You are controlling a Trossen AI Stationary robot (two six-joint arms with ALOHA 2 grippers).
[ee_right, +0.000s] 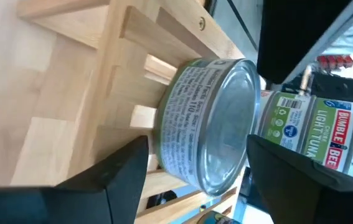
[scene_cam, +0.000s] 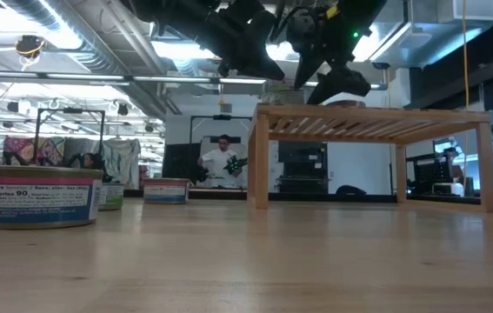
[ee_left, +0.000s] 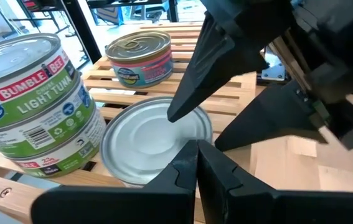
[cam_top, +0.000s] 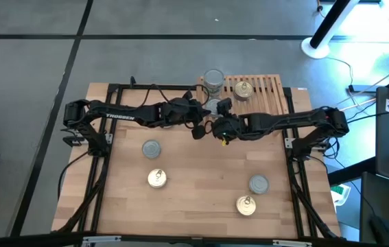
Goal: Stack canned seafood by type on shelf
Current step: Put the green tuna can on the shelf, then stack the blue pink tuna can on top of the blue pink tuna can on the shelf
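Right gripper [ee_right: 192,168] stood with its dark fingers apart on either side of a silver-topped can [ee_right: 210,124], a short round tin with a smooth metal lid and a printed paper label, sitting on the slatted light-wood shelf [cam_top: 266,88] near the shelf's left edge. Just beside it rose a stack of green-labelled tuna cans [ee_left: 36,102], and a gold-topped can [ee_left: 140,57] sat farther along the slats. Left gripper [ee_left: 198,163] hovered close above, fingers pressed together and empty. Both black arms reached in level toward the bench's back edge. Five more cans lay scattered on the plank bench [cam_top: 201,189].
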